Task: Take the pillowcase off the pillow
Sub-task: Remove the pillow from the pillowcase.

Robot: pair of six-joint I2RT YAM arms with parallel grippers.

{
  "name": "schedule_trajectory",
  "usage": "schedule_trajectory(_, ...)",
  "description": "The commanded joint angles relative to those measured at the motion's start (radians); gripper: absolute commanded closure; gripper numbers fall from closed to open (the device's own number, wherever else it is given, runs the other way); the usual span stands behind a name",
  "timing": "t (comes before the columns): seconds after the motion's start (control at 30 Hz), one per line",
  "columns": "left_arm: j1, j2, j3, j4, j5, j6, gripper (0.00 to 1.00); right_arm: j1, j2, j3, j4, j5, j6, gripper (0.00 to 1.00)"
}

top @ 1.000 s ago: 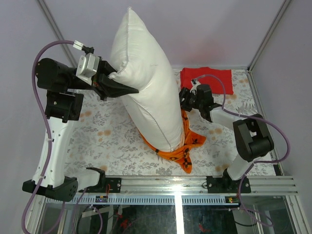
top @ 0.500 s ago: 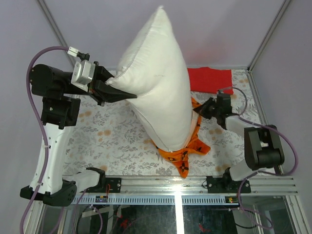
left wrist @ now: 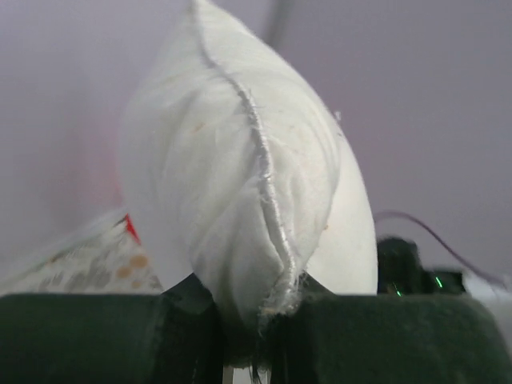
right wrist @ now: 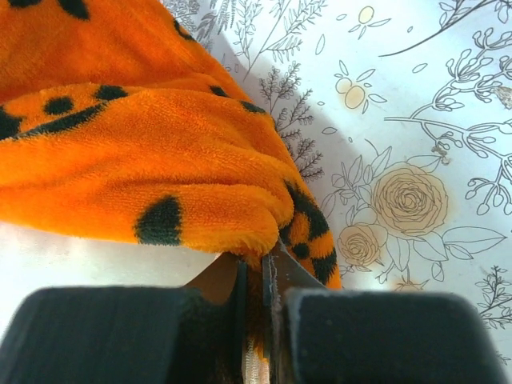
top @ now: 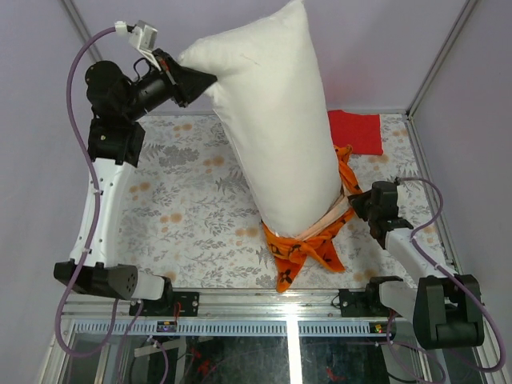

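L pincer: clamped on corner of plump white rectangular pillow, up high.
R pincer: clamped on orange black-motif fabric pillowcase nr surface.

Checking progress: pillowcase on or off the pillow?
Mostly off. The pillowcase is bunched around only the bottom of the pillow; the rest is bare white, held up by the left gripper.

Left gripper raised high, clamped; right gripper low, clamped.

Bright, even light — glare streak on the near rail, wrist-view foregrounds blurred.
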Motion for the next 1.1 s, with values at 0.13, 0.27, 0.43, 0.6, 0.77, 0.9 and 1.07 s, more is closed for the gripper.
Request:
schedule_trajectory(0.13,0.251,-0.129,-0.179,0.112,-0.622,-0.408,1.00,-0.006,0.082,-0.022,-0.020,0.101,-0.011,1.00)
schedule_trajectory(0.27,0.302,-0.207,-0.241,0.072,-0.751,-0.456,1.00,-0.006,0.114,-0.020,-0.007,0.083,-0.015,1.00)
schedule_trajectory(0.43,0.392,-0.285,-0.333,0.122,-0.742,-0.559,1.00,-0.006,0.159,-0.001,-0.021,0.082,-0.020,1.00)
schedule_trajectory(0.6,0.451,-0.365,-0.373,0.171,-0.742,-0.626,1.00,-0.006,0.179,0.001,-0.027,0.086,-0.023,1.00)
schedule_trajectory(0.77,0.480,-0.383,-0.233,0.142,-0.634,-0.613,1.00,-0.006,0.168,0.029,-0.085,0.114,-0.056,0.96)
schedule_trajectory(0.9,0.480,-0.365,-0.092,0.076,-0.621,-0.577,1.00,-0.006,0.136,0.028,-0.096,0.136,-0.068,0.94)
schedule_trajectory(1.07,0.479,-0.307,0.080,0.046,-0.589,-0.604,1.00,-0.006,0.154,0.041,-0.104,0.146,-0.074,0.95)
